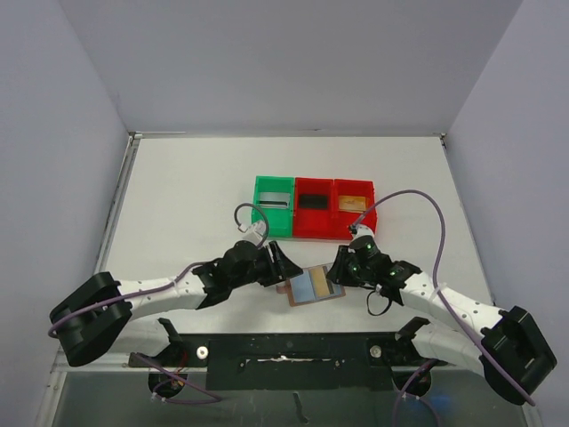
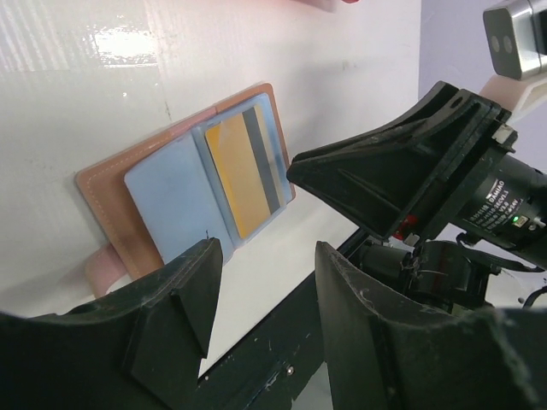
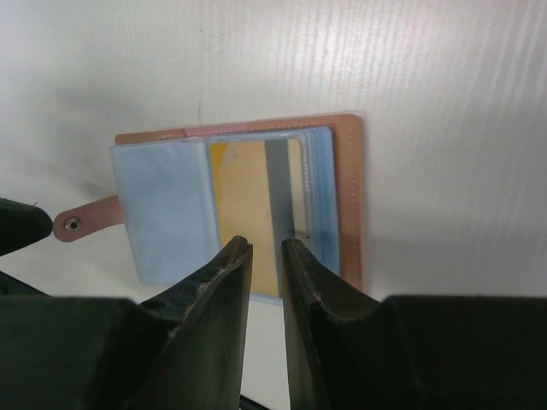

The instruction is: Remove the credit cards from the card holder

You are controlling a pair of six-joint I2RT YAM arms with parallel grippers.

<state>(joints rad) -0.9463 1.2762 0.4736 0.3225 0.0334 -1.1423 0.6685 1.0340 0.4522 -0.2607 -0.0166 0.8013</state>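
Nearest the lens: right tool (image 3: 265, 244), fingers close together with only a narrow slit between, poised at the right-hand end of the card holder (image 3: 351, 205). Grip on anything: none. Card holder open and flat on the white worktop (image 3: 444, 77), blue lining up, between both tools. Gold card (image 3: 244, 184) with grey stripe lodged in the right-hand pocket. Left tool (image 2: 263, 254) part open, empty, just beside the holder's snap-tab side. Beyond: bins (image 1: 313, 231), green and red, in a row.
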